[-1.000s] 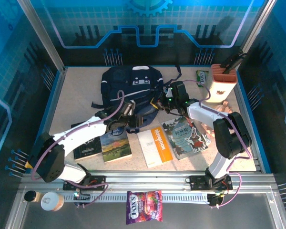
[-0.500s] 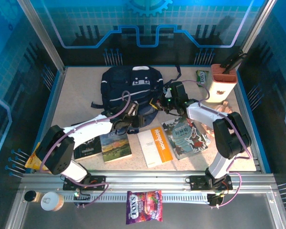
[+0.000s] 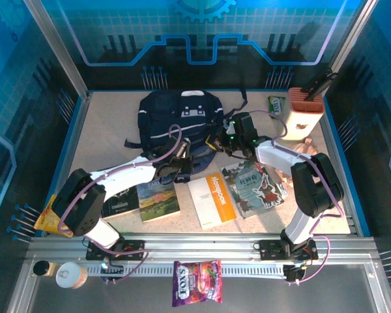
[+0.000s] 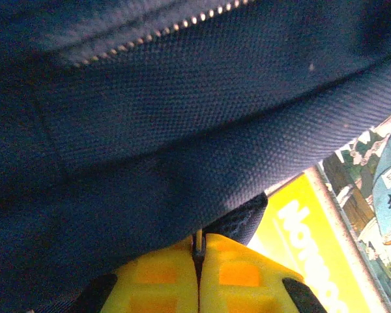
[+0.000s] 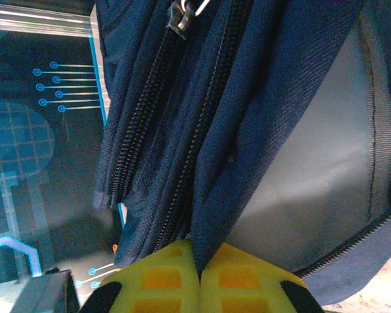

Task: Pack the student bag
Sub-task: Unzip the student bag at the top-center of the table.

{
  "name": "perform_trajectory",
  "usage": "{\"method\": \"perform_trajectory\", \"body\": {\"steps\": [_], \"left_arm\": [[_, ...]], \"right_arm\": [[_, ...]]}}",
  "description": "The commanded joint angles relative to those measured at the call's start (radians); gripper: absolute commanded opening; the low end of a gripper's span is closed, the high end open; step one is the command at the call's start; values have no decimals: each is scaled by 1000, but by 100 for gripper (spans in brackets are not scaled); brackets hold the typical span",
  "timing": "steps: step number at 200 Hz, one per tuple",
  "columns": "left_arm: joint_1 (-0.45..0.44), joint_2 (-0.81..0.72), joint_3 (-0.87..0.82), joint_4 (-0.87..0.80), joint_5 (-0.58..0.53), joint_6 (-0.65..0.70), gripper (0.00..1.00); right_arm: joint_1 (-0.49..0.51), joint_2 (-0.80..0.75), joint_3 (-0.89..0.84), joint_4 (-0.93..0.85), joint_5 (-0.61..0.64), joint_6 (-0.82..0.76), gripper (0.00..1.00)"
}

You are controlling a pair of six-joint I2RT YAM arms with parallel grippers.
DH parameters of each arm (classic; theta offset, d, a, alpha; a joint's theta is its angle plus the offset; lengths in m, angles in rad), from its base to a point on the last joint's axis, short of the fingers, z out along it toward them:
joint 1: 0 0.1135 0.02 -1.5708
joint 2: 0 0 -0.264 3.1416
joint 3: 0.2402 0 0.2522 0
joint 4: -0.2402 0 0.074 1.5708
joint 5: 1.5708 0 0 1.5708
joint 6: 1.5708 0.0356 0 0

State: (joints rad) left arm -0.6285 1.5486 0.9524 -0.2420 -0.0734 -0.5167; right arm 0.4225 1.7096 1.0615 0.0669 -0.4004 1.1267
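Note:
The student bag (image 3: 179, 114), dark navy with white stripes, lies at the back middle of the table, its near edge lifted. My left gripper (image 3: 182, 156) is at that near edge. In the left wrist view its yellow fingertips (image 4: 199, 244) are shut on a thin pull that sticks out under the bag's fabric (image 4: 182, 98). My right gripper (image 3: 216, 140) is at the bag's right side. Its fingertips (image 5: 197, 251) are shut on a fold of navy fabric (image 5: 260, 98) beside the open zippers; a grey lining (image 5: 313, 163) shows to the right.
Near the bag lie a dark book (image 3: 120, 202), a landscape book (image 3: 158, 199), an orange-and-white notebook (image 3: 212, 199) and a comic (image 3: 253, 188). A cream box with an orange top (image 3: 304, 117) stands back right. A snack bag (image 3: 197, 291) lies on the front rail.
My left gripper's jaws have closed at the bag's near edge, and the left arm has shifted slightly right. The right gripper has kept its hold and place.

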Motion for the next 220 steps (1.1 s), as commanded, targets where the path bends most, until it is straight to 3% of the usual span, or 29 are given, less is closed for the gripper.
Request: {"method": "perform_trajectory", "body": {"steps": [1, 41, 127, 136, 152, 169, 220], "left_arm": [[27, -82, -9, -23, 18, 24, 0], [121, -154, -4, -84, 285, -12, 0], [199, -54, 42, -161, 362, 42, 0], [196, -36, 57, -150, 390, 43, 0], [190, -8, 79, -112, 430, 36, 0], [175, 22, 117, -93, 443, 40, 0], [134, 98, 213, -86, 442, 67, 0]], "right_arm": [[-49, -40, -6, -12, 33, -64, 0], [-128, -26, 13, -65, 72, -154, 0], [-214, 49, 119, -201, 147, -349, 0], [-217, 43, 122, -222, 125, -354, 9], [-214, 8, 97, -260, 96, -325, 38], [-207, -60, 34, -304, 108, -255, 59], [-67, -278, -161, -355, 280, 20, 93]]}}
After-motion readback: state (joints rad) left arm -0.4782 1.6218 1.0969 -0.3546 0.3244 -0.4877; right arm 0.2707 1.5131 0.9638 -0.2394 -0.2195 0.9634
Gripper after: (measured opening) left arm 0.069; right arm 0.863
